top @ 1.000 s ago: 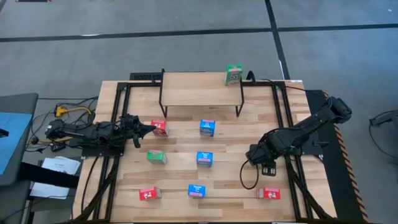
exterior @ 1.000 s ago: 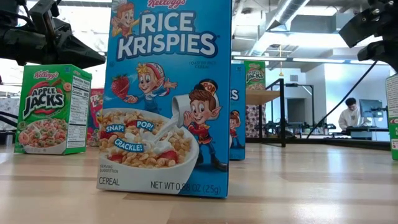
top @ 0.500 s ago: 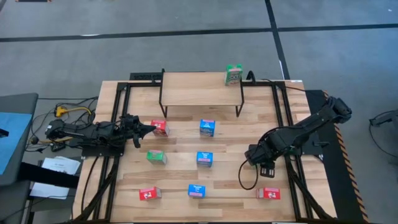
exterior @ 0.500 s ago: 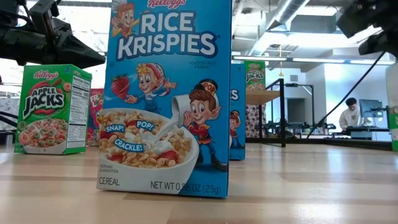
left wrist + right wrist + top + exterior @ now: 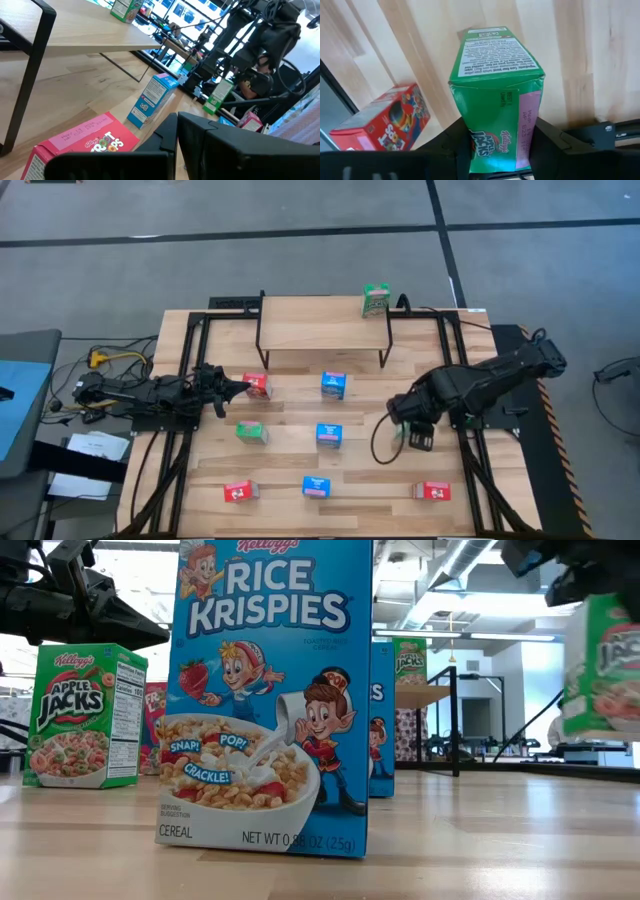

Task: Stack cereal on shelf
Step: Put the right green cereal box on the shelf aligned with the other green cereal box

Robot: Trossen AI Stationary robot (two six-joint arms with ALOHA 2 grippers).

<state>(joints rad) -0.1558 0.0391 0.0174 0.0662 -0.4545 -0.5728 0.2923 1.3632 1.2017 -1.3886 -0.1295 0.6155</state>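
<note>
Rice Krispies box (image 5: 268,690) sits up front. Right gripper (image 5: 495,145) is clamped on a green Apple Jacks box (image 5: 496,95); left gripper (image 5: 232,388) is clenched, empty, beside a red Froot Loops box (image 5: 257,385).

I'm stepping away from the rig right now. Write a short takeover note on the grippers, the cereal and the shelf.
Right gripper: shut on a green box, lifted off the table, right side.
Left gripper: shut, empty, at a red box by the shelf's left leg.
Shelf: one green box stands at its right end.
Left on the table: three red, three blue, one green.
To do: shelve the held box, then the rest.
</note>
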